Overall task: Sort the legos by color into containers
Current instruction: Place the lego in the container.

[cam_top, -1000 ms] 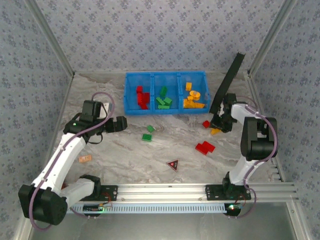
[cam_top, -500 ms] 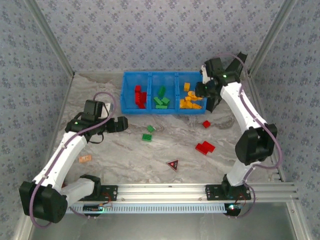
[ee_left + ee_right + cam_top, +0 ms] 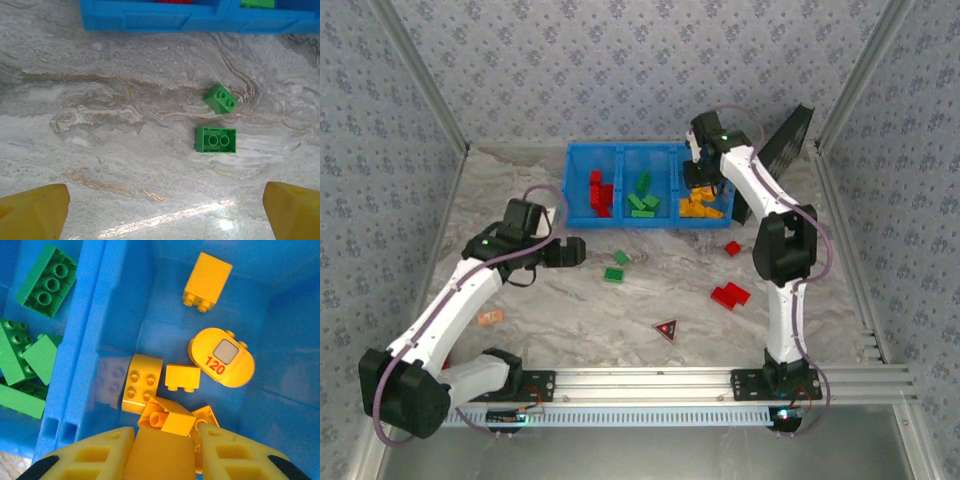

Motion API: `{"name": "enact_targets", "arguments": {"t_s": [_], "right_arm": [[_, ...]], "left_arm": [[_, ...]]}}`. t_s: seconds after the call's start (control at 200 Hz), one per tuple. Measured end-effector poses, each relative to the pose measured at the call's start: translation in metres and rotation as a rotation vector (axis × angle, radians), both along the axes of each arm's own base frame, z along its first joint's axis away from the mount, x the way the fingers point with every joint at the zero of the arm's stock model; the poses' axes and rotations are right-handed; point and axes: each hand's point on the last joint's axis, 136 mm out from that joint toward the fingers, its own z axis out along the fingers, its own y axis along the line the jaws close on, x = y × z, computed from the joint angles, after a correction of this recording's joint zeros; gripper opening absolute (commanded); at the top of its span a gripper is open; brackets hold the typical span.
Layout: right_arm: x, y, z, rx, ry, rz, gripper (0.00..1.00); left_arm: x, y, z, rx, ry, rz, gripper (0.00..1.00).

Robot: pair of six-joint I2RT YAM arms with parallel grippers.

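Observation:
The blue tray [image 3: 620, 148] stands at the back, with red legos [image 3: 600, 193] in its left compartment, green legos [image 3: 645, 198] in the middle one and yellow legos [image 3: 705, 207] in the right one. My right gripper [image 3: 701, 183] hangs over the right compartment, shut on a yellow brick [image 3: 160, 457] just above the yellow pile [image 3: 142, 382]. Two green bricks [image 3: 220, 97] [image 3: 215, 140] lie on the table before the tray [image 3: 150, 20]. My left gripper [image 3: 162, 215] [image 3: 570, 250] stands open just short of them, nothing between its fingers [image 3: 32, 210].
Red bricks [image 3: 732, 248] [image 3: 729, 295] lie on the right of the table, a dark red triangle piece [image 3: 666, 328] near the front and a small orange piece [image 3: 490, 317] at the left. A black board [image 3: 785, 150] leans at the back right.
My right arm has swung from the right side of the table up over the tray's right compartment with the yellow brick. The left gripper has edged right toward the green bricks.

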Motion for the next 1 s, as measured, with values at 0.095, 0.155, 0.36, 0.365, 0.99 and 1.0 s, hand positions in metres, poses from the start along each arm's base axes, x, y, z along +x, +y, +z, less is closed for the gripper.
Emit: {"name": "enact_targets", "arguments": {"t_s": [0.095, 0.155, 0.36, 0.365, 0.99, 1.0], "right_arm": [[0.006, 0.001, -0.010, -0.004, 0.012, 0.000, 0.29], [0.009, 0.002, -0.017, -0.007, 0.021, -0.001, 0.29], [0.014, 0.003, -0.041, -0.013, 0.058, -0.001, 0.32], [0.014, 0.003, -0.041, -0.013, 0.059, -0.001, 0.32], [0.015, -0.008, -0.055, -0.029, 0.092, -0.008, 0.57], [0.015, -0.008, -0.055, -0.029, 0.092, -0.009, 0.58]], "left_arm": [[-0.003, -0.009, -0.010, 0.028, 0.025, -0.033, 0.99], [-0.006, -0.016, -0.017, 0.046, 0.045, -0.055, 0.99], [-0.013, -0.042, -0.047, 0.114, 0.116, -0.131, 0.99], [-0.013, -0.043, -0.049, 0.117, 0.117, -0.134, 0.99], [0.015, -0.103, -0.109, 0.239, 0.193, -0.239, 0.93], [0.015, -0.104, -0.110, 0.241, 0.195, -0.240, 0.93]]}}
